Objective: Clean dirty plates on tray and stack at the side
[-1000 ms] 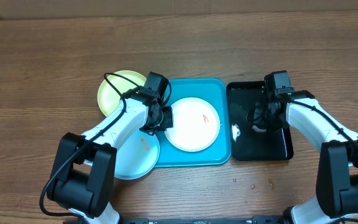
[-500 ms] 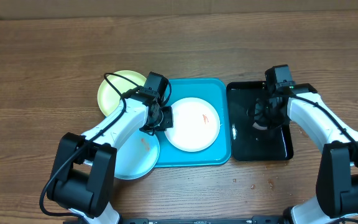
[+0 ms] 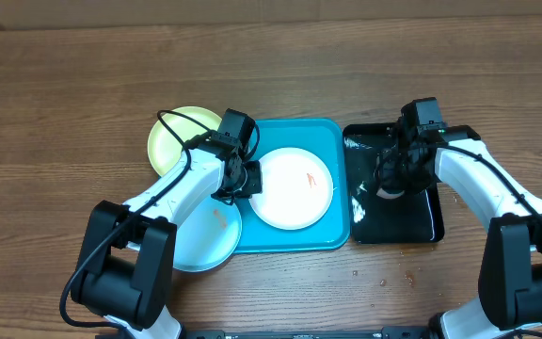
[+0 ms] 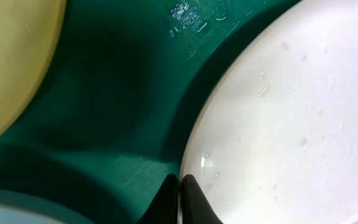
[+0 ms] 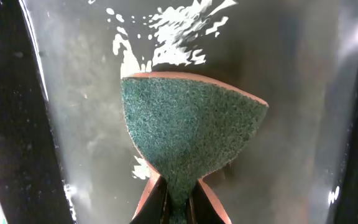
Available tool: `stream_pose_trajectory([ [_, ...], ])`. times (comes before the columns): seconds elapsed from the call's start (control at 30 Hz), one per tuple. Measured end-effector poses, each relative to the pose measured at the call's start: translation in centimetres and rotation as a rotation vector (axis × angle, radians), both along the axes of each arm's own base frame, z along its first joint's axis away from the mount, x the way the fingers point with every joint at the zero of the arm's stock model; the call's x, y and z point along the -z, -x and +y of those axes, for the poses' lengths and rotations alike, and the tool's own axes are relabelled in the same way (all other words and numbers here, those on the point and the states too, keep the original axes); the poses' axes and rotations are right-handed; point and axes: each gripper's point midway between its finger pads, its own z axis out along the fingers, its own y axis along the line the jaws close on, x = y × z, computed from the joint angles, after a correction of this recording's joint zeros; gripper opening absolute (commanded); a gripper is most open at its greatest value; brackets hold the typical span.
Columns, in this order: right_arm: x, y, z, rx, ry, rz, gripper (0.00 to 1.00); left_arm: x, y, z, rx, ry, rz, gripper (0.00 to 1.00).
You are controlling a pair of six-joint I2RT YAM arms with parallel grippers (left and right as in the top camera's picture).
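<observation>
Wooden table (image 3: 64, 94), left gripper (image 4: 179, 182) pinching white plate (image 3: 294, 188) in turquoise tray (image 3: 294, 241), right gripper (image 5: 178, 193) clamping sponge (image 5: 188, 124) over black tray (image 3: 412, 222)

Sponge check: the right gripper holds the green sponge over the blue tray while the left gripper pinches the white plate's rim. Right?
Wrong tray. The right gripper holds the sponge over the black tray, as the overhead view shows. The left gripper does pinch the white plate at its rim.
</observation>
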Motion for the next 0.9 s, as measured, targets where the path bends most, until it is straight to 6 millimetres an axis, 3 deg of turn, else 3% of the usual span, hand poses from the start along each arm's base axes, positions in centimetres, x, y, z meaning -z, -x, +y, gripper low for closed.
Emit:
stream_pose_trajectory([
  [0.3,-3.0,-1.3,-0.7,0.087,0.039,-0.003,0.04,0.0,-0.2,-0.1,0.000,0.003,-0.008,0.04],
  [0.9,-2.8,-0.1,-1.1,0.117,0.060,0.048,0.04,0.0,-0.6,0.4,-0.080,-0.016,-0.017,0.04],
])
